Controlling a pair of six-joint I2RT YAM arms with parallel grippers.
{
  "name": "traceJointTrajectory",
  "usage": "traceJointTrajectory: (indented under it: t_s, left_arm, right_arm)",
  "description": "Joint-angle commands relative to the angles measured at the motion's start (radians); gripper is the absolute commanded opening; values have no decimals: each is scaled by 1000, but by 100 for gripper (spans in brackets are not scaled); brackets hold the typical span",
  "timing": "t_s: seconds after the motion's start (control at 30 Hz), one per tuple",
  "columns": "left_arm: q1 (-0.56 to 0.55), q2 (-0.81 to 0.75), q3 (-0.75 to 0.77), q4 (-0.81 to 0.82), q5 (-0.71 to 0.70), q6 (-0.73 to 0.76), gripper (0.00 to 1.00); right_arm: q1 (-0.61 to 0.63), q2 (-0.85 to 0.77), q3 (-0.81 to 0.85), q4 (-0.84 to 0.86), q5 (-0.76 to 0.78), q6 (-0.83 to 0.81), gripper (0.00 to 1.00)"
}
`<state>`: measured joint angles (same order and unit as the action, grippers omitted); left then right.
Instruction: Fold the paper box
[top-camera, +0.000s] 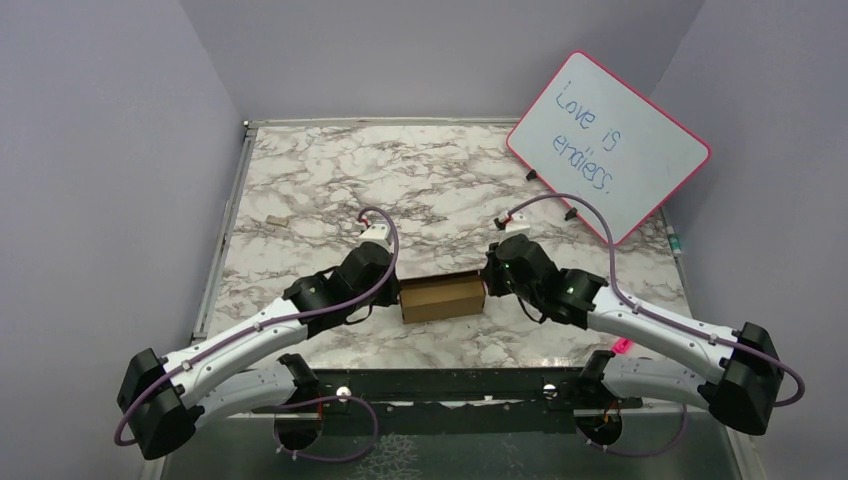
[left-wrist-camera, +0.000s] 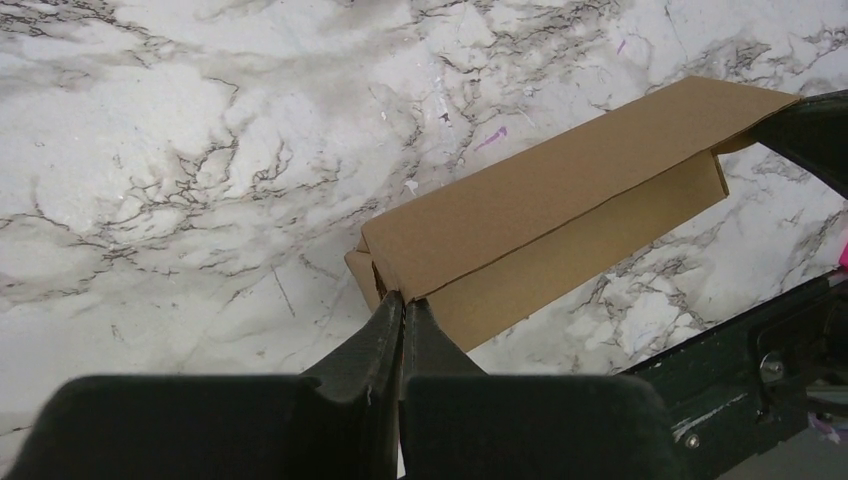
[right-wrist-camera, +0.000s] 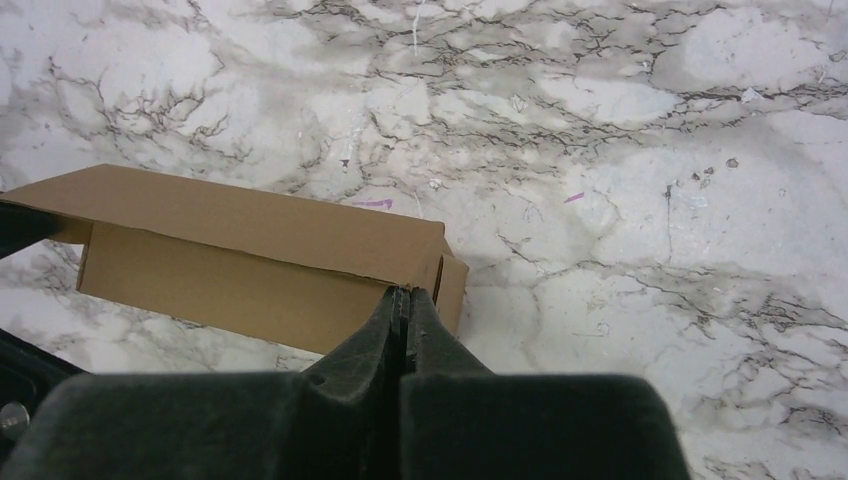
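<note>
Now, left tool: fingers pressed together, tips touching the end of the paper box just ahead.
right tool: together too, tips at the opposite end.
paper box: between both tools, on the desk.

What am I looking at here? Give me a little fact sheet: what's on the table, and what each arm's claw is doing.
Surface: marble-patterned table
Main item: paper box, plain brown, oblong, lying between the arms
Box top: flap overlaps one long side
Left gripper: shut, tips at the box's left end
Right gripper: shut, tips at the box's right end
Also there: whiteboard reading "Love is endless", propped far right; tan scrap, far left
</note>
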<state>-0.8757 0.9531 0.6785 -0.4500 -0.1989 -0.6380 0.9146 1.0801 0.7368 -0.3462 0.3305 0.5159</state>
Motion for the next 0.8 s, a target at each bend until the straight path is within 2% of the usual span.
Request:
traceJointTrajectory:
  t_s: [0.0, 0.3, 0.57, 0.67, 0.77]
  left_arm:
    - [-36, 5, -36, 21, 51, -46, 0]
    - [-84, -14, -116, 36, 29, -103, 0]
    - [-86, -123, -178, 42, 27, -144, 3]
    - [-86, -137, -191, 40, 24, -145, 10]
    - [-86, -152, -207, 40, 11, -150, 25]
  right_arm:
    - [1, -20, -62, -7, -39, 31, 1]
    - [0, -69, -135, 26, -73, 53, 1]
    - [1, -108, -159, 38, -88, 48, 3]
    - [1, -108, -165, 62, -109, 44, 6]
    - [1, -104, -166, 67, -108, 49, 11]
